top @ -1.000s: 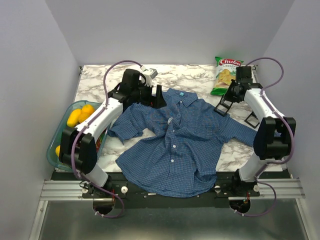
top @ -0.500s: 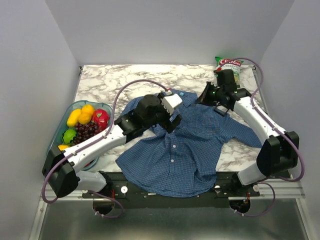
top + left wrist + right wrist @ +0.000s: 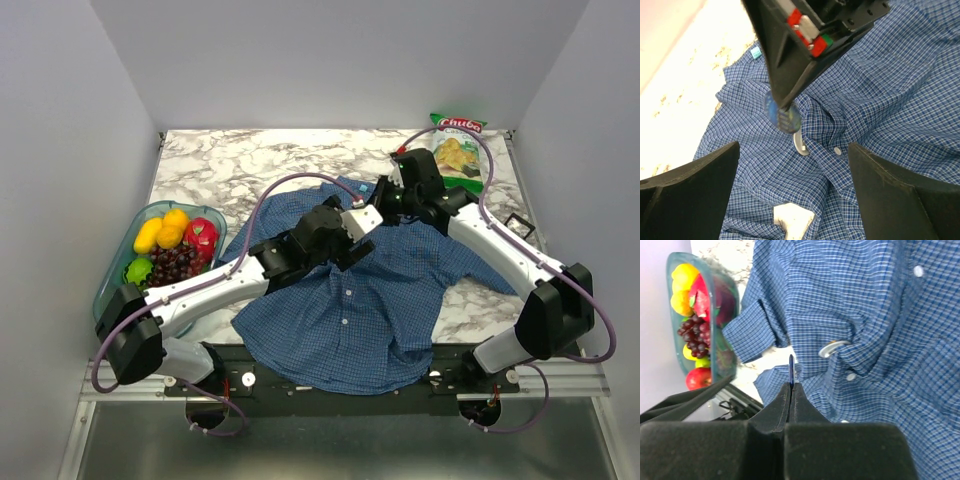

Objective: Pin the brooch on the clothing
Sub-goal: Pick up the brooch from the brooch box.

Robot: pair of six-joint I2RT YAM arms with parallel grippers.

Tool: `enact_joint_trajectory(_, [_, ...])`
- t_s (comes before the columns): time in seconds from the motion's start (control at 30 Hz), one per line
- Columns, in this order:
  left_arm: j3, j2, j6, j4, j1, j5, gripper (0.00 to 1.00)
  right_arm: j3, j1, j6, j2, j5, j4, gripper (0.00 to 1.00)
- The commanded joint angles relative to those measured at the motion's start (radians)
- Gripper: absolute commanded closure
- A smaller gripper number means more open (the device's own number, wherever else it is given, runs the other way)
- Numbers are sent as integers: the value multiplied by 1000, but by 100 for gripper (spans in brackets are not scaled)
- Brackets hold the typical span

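Nearest you, the shirt [image 3: 370,300] lay face up on the bench [image 3: 230,165], hem toward the arm bases and collar away, rumpled along the button line. That spread left the front open for the pin, though the folds meant uneven cloth under it.

Over the middle of the shirt you held the left claw [image 3: 793,147] wide, its fingers either side of the button line and gripping nothing. I judged it was there to close on the brooch and take it from the right claw. Between those fingers, on the cloth, sat a small curved silver piece [image 3: 832,347] beside a white button [image 3: 838,150] (what that piece was, I could not tell).

Just above that spot your right claw [image 3: 791,385] was pinched tight on the brooch [image 3: 782,116], a small blue translucent disc. It stuck out past the claw's tip, above the shirt and, as far as I could see, not touching it. The right wrist view showed it edge-on, so you were gripping it by its flat faces, which left the rim free for the left claw to take. The pinning was not yet done.

Farther off, the light-blue label [image 3: 756,51] marked the collar. A fruit bowl [image 3: 103,285] stood at the left edge and a chips bag [image 3: 455,155] at the far right corner, both apart from the work.
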Motion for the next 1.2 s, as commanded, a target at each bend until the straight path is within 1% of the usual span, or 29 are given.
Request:
enact_joint_trajectory(0.0, [30,39,16,-7,-8,-78,5,-8,19,55,-33,-36,49,99])
enact_joint_trajectory(0.07, [32,47,25,-7,-8,-94,9,-8,28,58,-38,-34,47,99])
enact_joint_trajectory(0.13, [33,55,29,-7,-6,-113,18,-11,39,64,-41,-33,52,99])
enact_joint_trajectory(0.17, [33,55,29,-5,-8,-121,24,-12,41,64,-42,-37,53,99])
enact_joint_trajectory(0.2, [33,58,28,-5,-8,-127,36,-15,44,67,-41,-39,53,99])
enact_joint_trajectory(0.3, [32,56,31,-2,-8,-133,49,-23,47,72,-47,-42,58,99])
enact_joint_trajectory(0.37, [32,61,31,-2,-8,-135,52,-29,50,73,-52,-44,61,99])
enact_joint_trajectory(0.47, [33,67,32,-5,-9,-129,53,-32,56,80,-59,-44,66,99])
enact_joint_trajectory(0.5, [33,69,35,-3,-9,-127,57,-32,56,80,-59,-44,67,99])
enact_joint_trajectory(0.53, [33,69,34,-2,-11,-127,60,-34,58,80,-64,-42,66,99])
enact_joint_trajectory(0.67, [30,72,34,3,-12,-118,61,-41,62,89,-73,-42,76,99])
enact_joint_trajectory(0.7, [29,70,32,6,-12,-111,68,-43,62,90,-75,-44,78,99])
enact_joint_trajectory(0.77, [26,69,34,10,-14,-104,73,-44,64,89,-75,-44,81,99])
enact_joint_trajectory(0.8, [26,70,34,12,-14,-100,83,-49,65,89,-78,-44,82,99])
enact_joint_trajectory(0.83, [26,69,32,12,-14,-98,87,-49,65,90,-78,-45,85,99])
enact_joint_trajectory(0.87, [26,67,32,13,-14,-97,90,-49,67,89,-78,-47,85,98])
enact_joint_trajectory(0.9, [26,70,32,12,-14,-97,99,-51,68,89,-79,-45,87,96])
enact_joint_trajectory(0.97, [30,70,29,4,-15,-94,100,-58,73,87,-82,-42,89,92])
enact_joint_trajectory(1.03, [27,64,19,9,-14,-86,100,-69,71,84,-85,-45,95,85])
enact_joint_trajectory(1.07, [20,60,0,15,-14,-84,100,-72,73,83,-85,-50,95,80])
enact_joint_trajectory(1.1, [16,53,-7,19,-11,-75,100,-74,73,81,-87,-51,95,73])
enact_joint_trajectory(1.13, [12,43,-18,23,-8,-65,100,-80,73,83,-93,-51,98,69])
enact_joint_trajectory(1.17, [6,38,-32,24,0,-37,100,-92,73,81,-99,-54,111,69])
